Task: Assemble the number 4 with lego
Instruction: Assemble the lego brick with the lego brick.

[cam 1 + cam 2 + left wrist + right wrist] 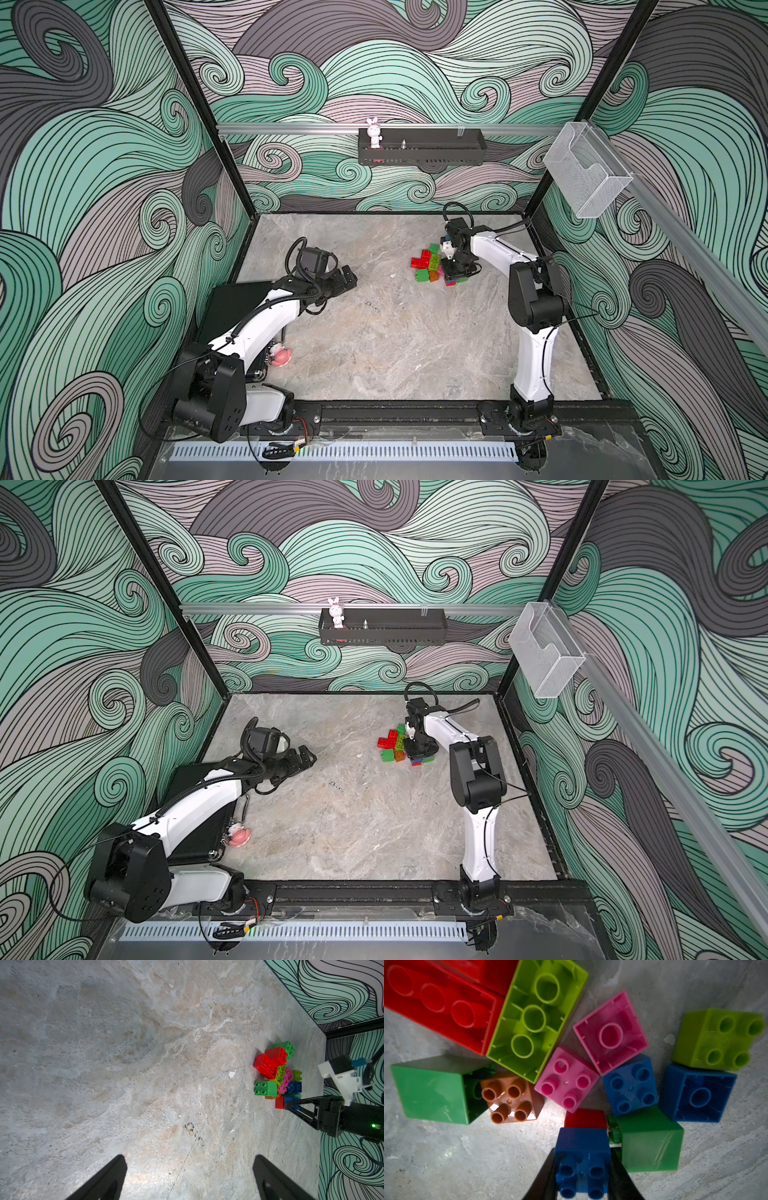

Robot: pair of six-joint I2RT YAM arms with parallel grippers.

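We clamp our right gripper (583, 1152) on the smooth sides of a blue brick (582, 1140), far right among the lego (434, 262): light, stiff, probably slippery. Our left gripper (348, 279) hangs wide open.

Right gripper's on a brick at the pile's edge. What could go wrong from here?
The right gripper pinches the blue brick, and a red brick seems joined to it; lifting could shed the red one.
A green brick sits against that pair and may get dragged or tipped.

The lego (427, 261) lies far right on the table (395, 340), at the right end effector (452, 280).
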